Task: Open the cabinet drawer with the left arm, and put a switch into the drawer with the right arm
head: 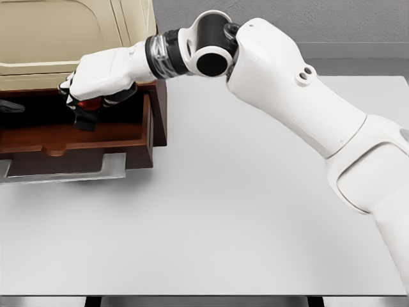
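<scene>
Fingers (77,89) of my right hand (96,80) are curled down around the switch (86,105), a small dark piece with a red part showing under the palm, so I read the hand as closed on it and not spread. The hand sits over the open drawer (77,137), toward its right side, with the switch hanging low inside the cavity; I cannot tell whether its underside is touching the drawer floor or just above it. The right arm (287,96) reaches in from the right edge of the picture and crosses the far part of the worktop (243,217) to get there. The drawer is pulled out of the cabinet (77,32), which stands at the far left corner of the worktop, its cream upper body above the reddish-brown drawer walls. A dark shape shows at the left edge of the drawer opening; I cannot say whether it is my left hand, and I see no left arm otherwise. I judge the opening step finished and the placing step near its end. My next move calls for lowering until the switch rests on the drawer floor, easing the fingers apart, then lifting straight up so nothing drags it against the right wall.
</scene>
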